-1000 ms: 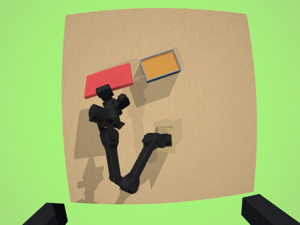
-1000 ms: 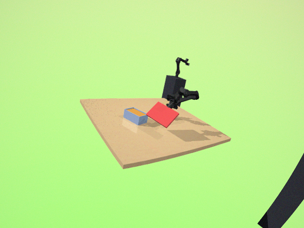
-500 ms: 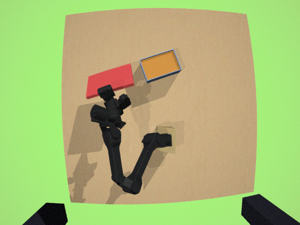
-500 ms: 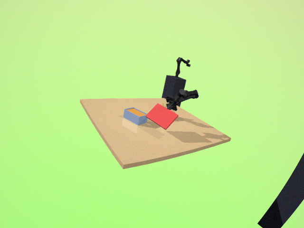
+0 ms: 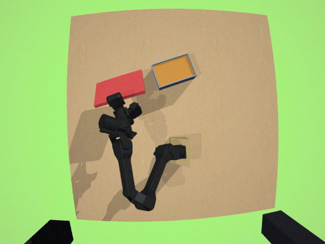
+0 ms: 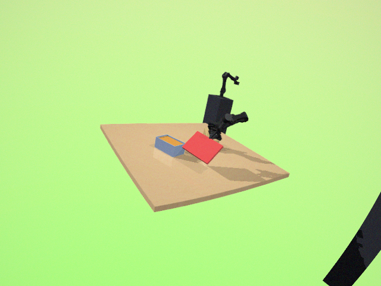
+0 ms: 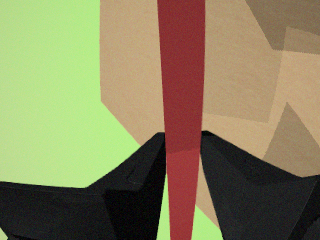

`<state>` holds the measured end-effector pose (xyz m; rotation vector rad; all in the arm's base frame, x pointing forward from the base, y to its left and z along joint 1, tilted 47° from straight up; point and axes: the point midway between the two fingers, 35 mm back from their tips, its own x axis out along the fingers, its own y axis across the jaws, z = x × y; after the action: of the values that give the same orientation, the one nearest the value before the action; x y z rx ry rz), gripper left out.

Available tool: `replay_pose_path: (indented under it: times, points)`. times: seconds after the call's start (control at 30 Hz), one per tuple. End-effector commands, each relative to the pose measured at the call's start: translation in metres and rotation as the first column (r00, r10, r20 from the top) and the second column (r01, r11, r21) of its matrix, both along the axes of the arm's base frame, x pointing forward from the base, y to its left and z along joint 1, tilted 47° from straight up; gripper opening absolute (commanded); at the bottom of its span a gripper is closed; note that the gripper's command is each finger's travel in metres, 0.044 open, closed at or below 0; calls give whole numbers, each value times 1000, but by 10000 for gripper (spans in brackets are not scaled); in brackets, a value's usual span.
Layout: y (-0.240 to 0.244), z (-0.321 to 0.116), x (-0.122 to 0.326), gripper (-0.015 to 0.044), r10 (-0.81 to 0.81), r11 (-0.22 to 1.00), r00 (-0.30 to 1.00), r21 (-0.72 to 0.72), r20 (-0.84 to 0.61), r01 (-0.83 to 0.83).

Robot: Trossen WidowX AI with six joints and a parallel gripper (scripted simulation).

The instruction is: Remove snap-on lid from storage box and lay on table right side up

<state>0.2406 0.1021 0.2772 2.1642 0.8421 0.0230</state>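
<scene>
Counting 1 gripper (image 5: 119,101) (image 6: 214,137) (image 7: 182,139) here, on 1 black arm (image 5: 127,170) (image 6: 236,118), and pinching 1 red lid (image 5: 120,84) (image 6: 201,148) (image 7: 182,75) by 1 edge. Keeping 2 fingers only a little apart, w/ 1 on each side of the lid, so def. not gripping air. Seeing that best in the wrist view, w/ the red strip running right btwn both tips.

Holding the lid up above 1 tan table (image 5: 223,104) (image 6: 172,190), tilted rather than flat, w/ its shadow falling separately on the wood. Showing 1 broad red face to the top cam and the exterior cam alike.

Counting 1 box (image 5: 178,82) (image 6: 164,149) too: standing upright on the table, lidless, w/ 4 blue walls and 1 orange inside. Sitting just beside the lid in the top view, w/ a gap btwn them; overlapping slightly in the exterior view bc of the angle.

Also spotting 1 pale yellow piece (image 5: 187,162) partly under the arm's other end in the top view, too covered to ID. Seeing 2 dark posts (image 5: 61,231) (image 5: 281,225) at the bottom corners there as well, both standing off the table's edge, approx. 1 per side.
</scene>
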Motion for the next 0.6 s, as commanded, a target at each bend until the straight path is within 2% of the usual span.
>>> replay_pose_path:
  times: [0.0, 0.57]
  points:
    - [0, 0, 1, 0, -11, 1000, 1000, 2, 7, 11]
    - [10, -9, 2, 0, -11, 1000, 1000, 3, 8, 11]
